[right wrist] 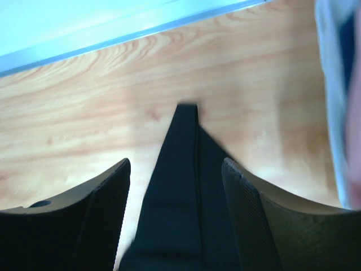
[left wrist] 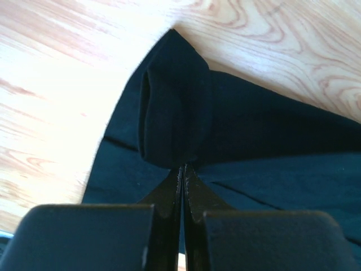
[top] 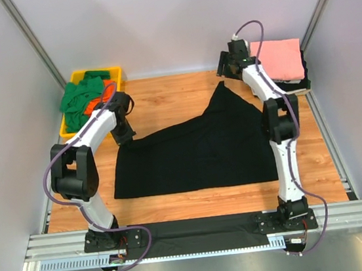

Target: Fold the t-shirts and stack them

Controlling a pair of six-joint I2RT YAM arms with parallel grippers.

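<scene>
A large black t-shirt (top: 196,153) lies spread on the wooden table, one corner pulled out to a point at the far right. My left gripper (top: 123,134) is shut on its far left corner; in the left wrist view a rolled fold of black cloth (left wrist: 175,118) bulges just past the closed fingertips (left wrist: 181,169). My right gripper (top: 226,70) is open over the pointed far corner; in the right wrist view that narrow black strip (right wrist: 183,186) lies between the two spread fingers (right wrist: 248,214), not pinched. Green and orange t-shirts (top: 87,94) lie heaped in a tray. A folded pink t-shirt (top: 280,57) tops a stack at the far right.
The yellow tray (top: 115,71) stands at the far left corner. The stack under the pink shirt (top: 293,83) sits at the far right edge, by the right arm. Grey walls close in both sides. A metal rail (top: 199,229) runs along the near edge.
</scene>
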